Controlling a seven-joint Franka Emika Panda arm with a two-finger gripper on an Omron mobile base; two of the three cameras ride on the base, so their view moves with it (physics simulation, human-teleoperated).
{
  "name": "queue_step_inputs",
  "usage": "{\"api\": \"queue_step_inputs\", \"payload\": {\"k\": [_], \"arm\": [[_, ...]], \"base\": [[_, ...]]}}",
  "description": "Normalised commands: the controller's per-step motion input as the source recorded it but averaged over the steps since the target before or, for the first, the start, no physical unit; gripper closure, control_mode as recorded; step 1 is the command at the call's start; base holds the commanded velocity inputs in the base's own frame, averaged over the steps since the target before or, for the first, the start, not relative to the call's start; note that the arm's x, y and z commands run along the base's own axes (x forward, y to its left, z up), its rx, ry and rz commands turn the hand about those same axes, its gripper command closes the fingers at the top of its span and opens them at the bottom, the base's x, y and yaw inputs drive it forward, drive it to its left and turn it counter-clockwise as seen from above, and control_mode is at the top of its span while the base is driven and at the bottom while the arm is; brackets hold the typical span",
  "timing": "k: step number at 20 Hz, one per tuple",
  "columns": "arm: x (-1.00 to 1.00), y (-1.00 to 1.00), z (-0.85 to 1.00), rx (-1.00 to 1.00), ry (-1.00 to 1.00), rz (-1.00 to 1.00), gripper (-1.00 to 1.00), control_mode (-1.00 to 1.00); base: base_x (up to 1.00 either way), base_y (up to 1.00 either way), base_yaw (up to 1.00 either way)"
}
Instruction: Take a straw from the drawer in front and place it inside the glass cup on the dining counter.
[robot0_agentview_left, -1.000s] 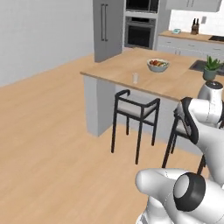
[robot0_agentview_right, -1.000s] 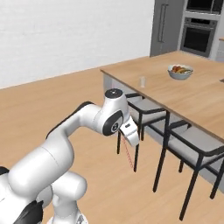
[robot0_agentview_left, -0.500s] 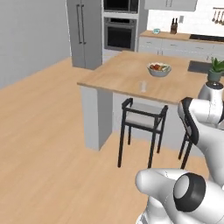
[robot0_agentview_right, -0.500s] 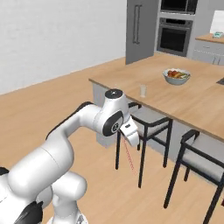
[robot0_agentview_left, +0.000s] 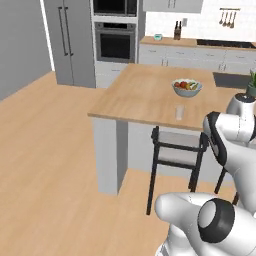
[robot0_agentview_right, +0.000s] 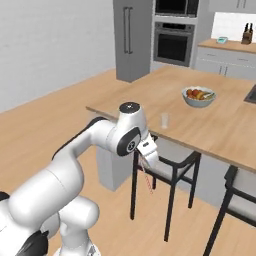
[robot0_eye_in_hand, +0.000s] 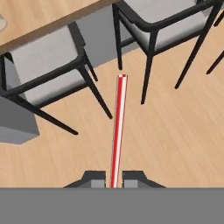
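Gripper (robot0_eye_in_hand: 113, 178) clenched on one end of the red straw (robot0_eye_in_hand: 118, 127), which hangs above the wood floor by the stools; likely light, thin, easily bent; the cup (robot0_agentview_right: 164, 119) waits on the counter (robot0_agentview_right: 235, 130).

- fruit bowl (robot0_agentview_left: 187, 87) on the wood top
- two black stools (robot0_agentview_left: 176, 152) just beside it
- fridge (robot0_agentview_left: 68, 40), wall oven (robot0_agentview_left: 115, 42) behind
- knife block (robot0_agentview_left: 177, 32) on far counter
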Motion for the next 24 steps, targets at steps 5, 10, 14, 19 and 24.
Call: {"api": "queue_step_inputs", "payload": {"k": [5, 10, 14, 19, 24], "arm": [[0.00, 0.00, 0.00, 0.00, 0.00, 0.00, 1.00, 1.00], [0.00, 0.00, 0.00, 0.00, 0.00, 0.00, 1.00, 1.00], [0.00, 0.00, 0.00, 0.00, 0.00, 0.00, 1.00, 1.00], [0.00, 0.00, 0.00, 0.00, 0.00, 0.00, 1.00, 1.00], [0.28, -0.03, 0.00, 0.00, 0.01, -0.04, 1.00, -1.00]], "base": [[1.00, 0.07, -0.30], [1.00, 0.01, -0.29], [1.00, 0.47, -0.34], [0.95, 0.67, -0.38], [0.50, 0.12, -0.15]]}}
